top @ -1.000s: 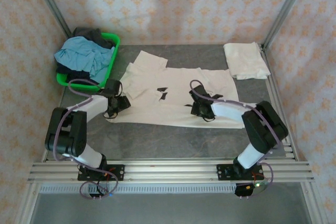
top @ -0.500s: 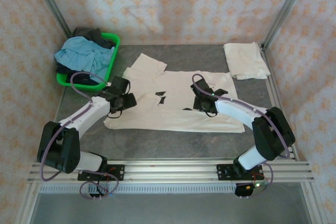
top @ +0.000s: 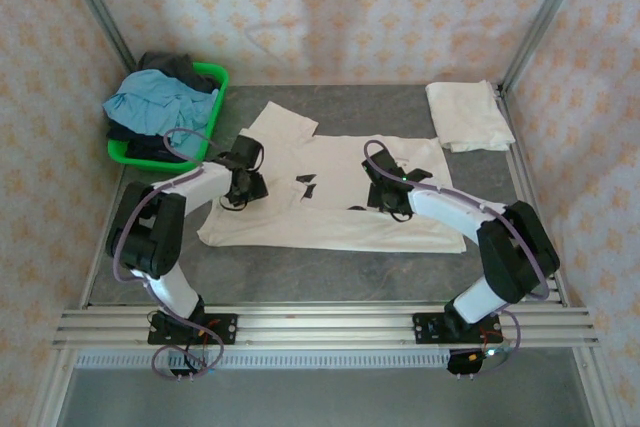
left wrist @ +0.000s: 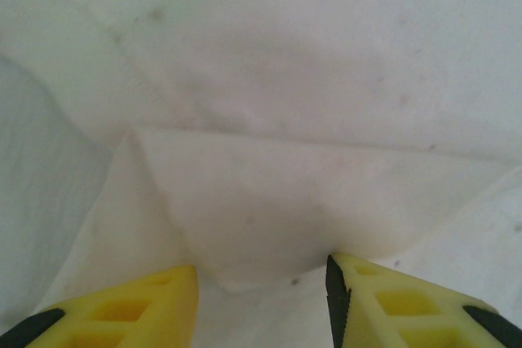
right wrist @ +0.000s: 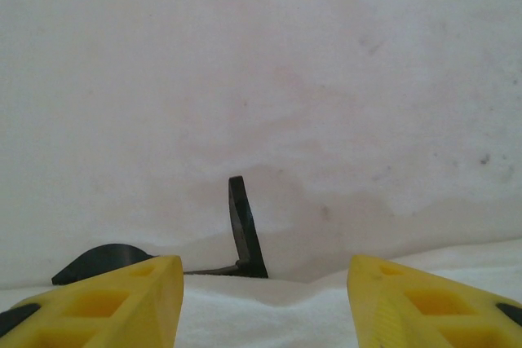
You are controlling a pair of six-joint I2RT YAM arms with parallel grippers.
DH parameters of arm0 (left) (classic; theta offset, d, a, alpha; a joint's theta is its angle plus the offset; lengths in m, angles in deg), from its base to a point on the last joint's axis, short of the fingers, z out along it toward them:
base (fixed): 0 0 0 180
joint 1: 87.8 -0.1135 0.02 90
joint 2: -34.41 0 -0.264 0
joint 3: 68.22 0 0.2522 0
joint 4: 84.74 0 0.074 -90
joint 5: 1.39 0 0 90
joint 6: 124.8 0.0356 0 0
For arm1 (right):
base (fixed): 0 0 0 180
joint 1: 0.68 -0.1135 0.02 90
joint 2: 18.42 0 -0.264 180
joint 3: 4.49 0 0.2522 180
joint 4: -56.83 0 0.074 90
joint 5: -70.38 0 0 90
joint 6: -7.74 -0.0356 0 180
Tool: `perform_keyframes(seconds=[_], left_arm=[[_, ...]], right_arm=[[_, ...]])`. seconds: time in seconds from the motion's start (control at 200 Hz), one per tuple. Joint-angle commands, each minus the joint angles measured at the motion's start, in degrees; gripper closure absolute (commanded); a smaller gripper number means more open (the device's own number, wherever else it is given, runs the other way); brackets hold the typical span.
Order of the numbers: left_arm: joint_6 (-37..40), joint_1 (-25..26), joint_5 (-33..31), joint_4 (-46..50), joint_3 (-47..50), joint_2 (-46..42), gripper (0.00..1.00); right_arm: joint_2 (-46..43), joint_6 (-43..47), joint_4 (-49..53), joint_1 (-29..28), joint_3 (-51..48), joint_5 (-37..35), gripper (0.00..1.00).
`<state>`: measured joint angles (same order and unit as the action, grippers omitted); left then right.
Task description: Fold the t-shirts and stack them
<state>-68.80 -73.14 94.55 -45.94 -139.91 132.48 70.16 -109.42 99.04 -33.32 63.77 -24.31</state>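
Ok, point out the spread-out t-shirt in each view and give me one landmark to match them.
Top external: the spread-out t-shirt lies flat mid-table.
Left wrist: its cream cloth, with a folded edge low in the centre.
Right wrist: its cream cloth across the upper picture.
Landmark: the black print, shared by top external and right wrist views.

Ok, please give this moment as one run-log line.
left gripper: open, over spread t-shirt, left part | right gripper: open, near chest print | folded t-shirt: far right corner | fold: not done
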Motion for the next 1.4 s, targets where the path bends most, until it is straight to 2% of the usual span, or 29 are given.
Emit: perform_keyframes(seconds=[0.0, 0.07, 0.275, 0.36, 0.651, 0.841, 0.896, 0.976, 1.026, 1.086, 1.186, 1.261, 1.396], left_arm=[[1.25, 0.00, -2.19, -0.31, -2.59, 1.59, 0.59], [1.77, 0.06, -2.54, -0.13, -3.55, 2.92, 0.64], [3.08, 0.02, -3.85, 1.87, -6.84, 4.94, 0.86], [5.07, -0.04, -5.89, 4.20, -9.30, 4.72, 1.00], [7.03, -0.40, -9.92, 7.65, -14.30, 4.79, 1.00], [8.91, -2.46, -8.54, 8.62, -17.96, 8.59, 1.00], [9.23, -3.09, -9.63, 10.64, -20.25, 10.87, 0.86], [9.39, -4.04, -10.99, 12.17, -22.52, 13.77, 0.88], [9.62, -4.30, -11.26, 12.94, -24.11, 14.43, 0.79], [10.30, -4.22, -11.24, 14.14, -26.92, 14.91, 0.78], [11.61, -3.94, -11.73, 18.47, -34.45, 16.72, 0.69], [13.13, -3.35, -11.42, 19.43, -39.80, 18.00, 0.56], [16.89, -2.29, -7.86, 19.73, -50.71, 24.03, 0.50]], right_arm=[[0.71, 0.24, -0.76, -0.23, -0.45, -0.54, 0.44], [0.85, 0.25, -0.76, -0.23, -0.56, -0.57, 0.44], [0.07, 0.56, 0.76, -0.19, -0.45, -2.55, 0.44], [-0.29, 0.68, 1.24, -0.15, -0.36, -3.10, 0.44], [0.14, 0.77, 1.96, 0.41, -0.23, -4.84, 0.44], [1.29, 1.55, 2.12, 2.08, 0.63, -5.16, 0.44], [1.52, 1.85, 2.63, 3.03, 1.33, -5.06, 0.44], [1.53, 2.50, 3.46, 4.82, 2.61, -5.07, 0.44], [1.41, 3.38, 3.91, 6.12, 3.51, -5.02, 0.43], [1.68, 4.31, 4.84, 7.97, 5.21, -5.30, 0.41], [3.27, 5.62, 6.09, 12.15, 8.93, -5.21, 0.41], [5.15, 6.24, 5.78, 15.66, 11.42, -4.84, 0.40], [12.10, 7.81, 6.00, 21.32, 18.55, -1.79, 0.40]])
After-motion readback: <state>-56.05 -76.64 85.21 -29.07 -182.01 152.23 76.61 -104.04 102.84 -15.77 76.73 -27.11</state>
